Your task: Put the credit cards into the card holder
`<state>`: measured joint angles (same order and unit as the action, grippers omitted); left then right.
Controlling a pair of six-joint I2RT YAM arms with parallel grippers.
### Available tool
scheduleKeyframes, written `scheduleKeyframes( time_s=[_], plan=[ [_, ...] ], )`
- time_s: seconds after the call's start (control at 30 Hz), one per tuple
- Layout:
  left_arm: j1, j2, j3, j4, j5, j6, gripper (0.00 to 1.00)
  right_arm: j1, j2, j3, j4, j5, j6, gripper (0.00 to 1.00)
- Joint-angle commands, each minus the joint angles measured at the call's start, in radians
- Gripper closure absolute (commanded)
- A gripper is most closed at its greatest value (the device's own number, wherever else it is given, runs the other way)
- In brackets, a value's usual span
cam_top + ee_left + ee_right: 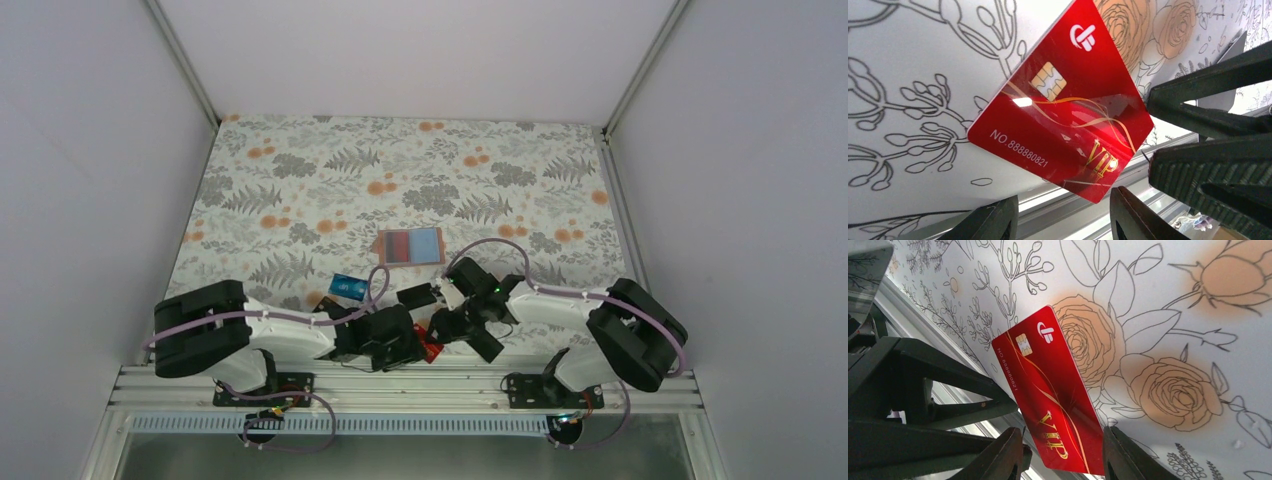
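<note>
Red credit card [1063,115] lies at the near edge of the worktop [913,60], its VIP corner poking out over the rail, well short of the card holder [381,248] (open, further back). Long axis runs straight out from the right fingers [998,460], which straddle the VIP end. They're apart, but I can't tell if they pinch it. Left fingers [993,220] are spread and empty, w/ only a corner btwn them. R arm's better lined up, I'd say.

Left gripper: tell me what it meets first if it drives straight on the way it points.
The red card: in the left wrist view its nearest corner sits between the left gripper's open fingers, dead ahead. Depth is unclear, so the fingers might pass just above it.
</note>
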<state>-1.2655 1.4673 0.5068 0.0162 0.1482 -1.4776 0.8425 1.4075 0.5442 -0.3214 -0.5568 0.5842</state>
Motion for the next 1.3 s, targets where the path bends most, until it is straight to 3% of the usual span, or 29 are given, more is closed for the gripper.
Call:
scheduleKeyframes(
  time_s=[0.0,0.33,0.63,1.27],
  plan=[
    [-0.003,0.013,-0.033,0.09,-0.014,-0.044,0.53,0.026,0.002,-0.018,-0.017,-0.013,0.019,0.57],
    [-0.003,0.01,-0.059,0.141,-0.037,-0.063,0.6,0.057,0.031,0.0,0.026,-0.051,0.035,0.57],
    [-0.003,-0.018,-0.073,0.192,-0.084,-0.061,0.79,0.061,0.05,0.031,0.025,-0.04,0.033,0.57],
    [0.0,-0.102,-0.04,0.11,-0.194,-0.037,0.97,0.062,0.069,0.094,-0.005,-0.016,0.018,0.58]
  ],
)
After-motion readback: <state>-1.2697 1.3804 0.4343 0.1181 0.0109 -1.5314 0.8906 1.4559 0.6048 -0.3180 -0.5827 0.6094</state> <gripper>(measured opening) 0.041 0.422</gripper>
